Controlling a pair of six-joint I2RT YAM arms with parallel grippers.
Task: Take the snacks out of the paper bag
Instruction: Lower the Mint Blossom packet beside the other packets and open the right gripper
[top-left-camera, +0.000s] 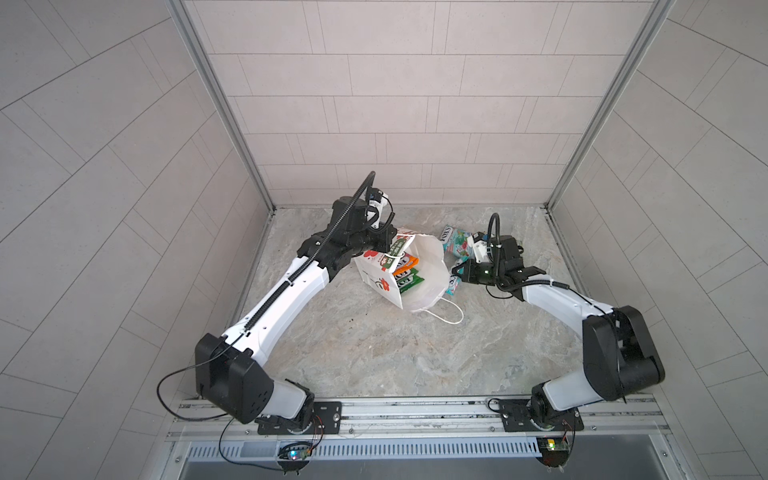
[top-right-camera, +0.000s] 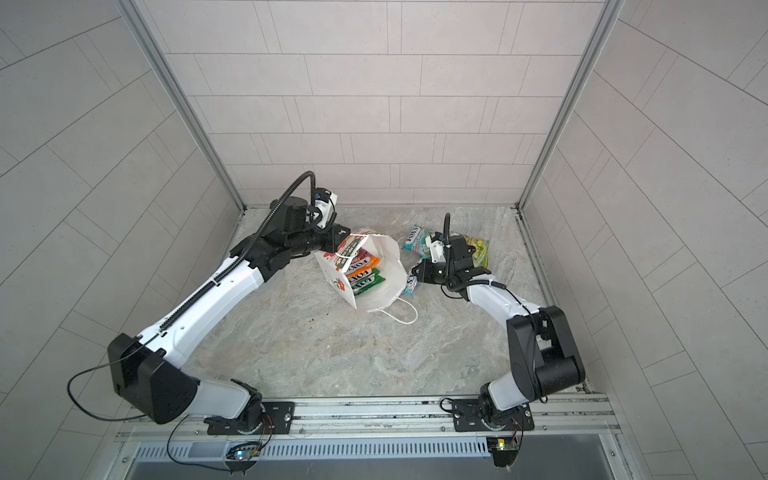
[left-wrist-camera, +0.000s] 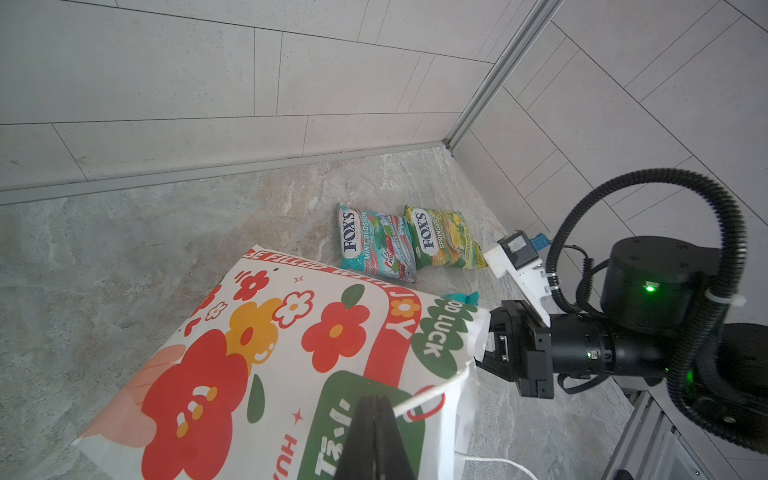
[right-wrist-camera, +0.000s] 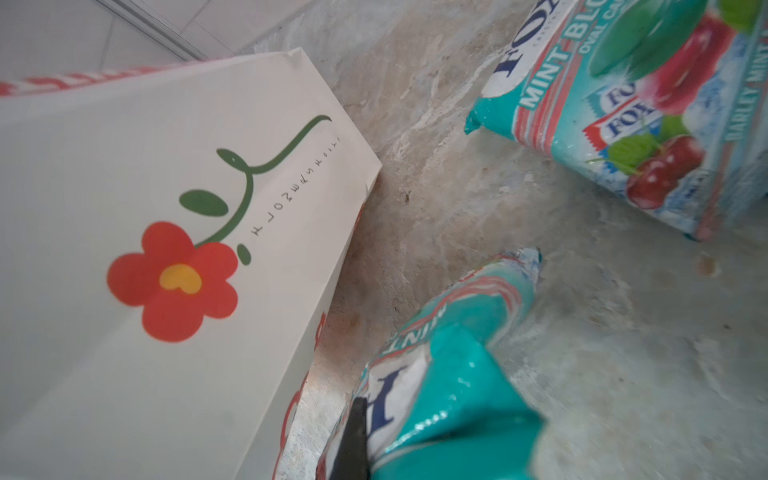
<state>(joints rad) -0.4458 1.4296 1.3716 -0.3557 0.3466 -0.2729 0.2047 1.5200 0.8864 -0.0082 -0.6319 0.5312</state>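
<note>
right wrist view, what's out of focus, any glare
Right wrist view: the held teal packet, close to the lens, is soft with small glare spots; the paper bag print is sharper. Left wrist view: the left gripper is a dark blur.

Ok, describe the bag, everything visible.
White paper bag, red and orange flowers printed on its face, one red flower on a side panel. It lies tilted on the table, mouth open, orange and green packets inside. One cord handle trails on the table; the left gripper is shut on the other.
</note>
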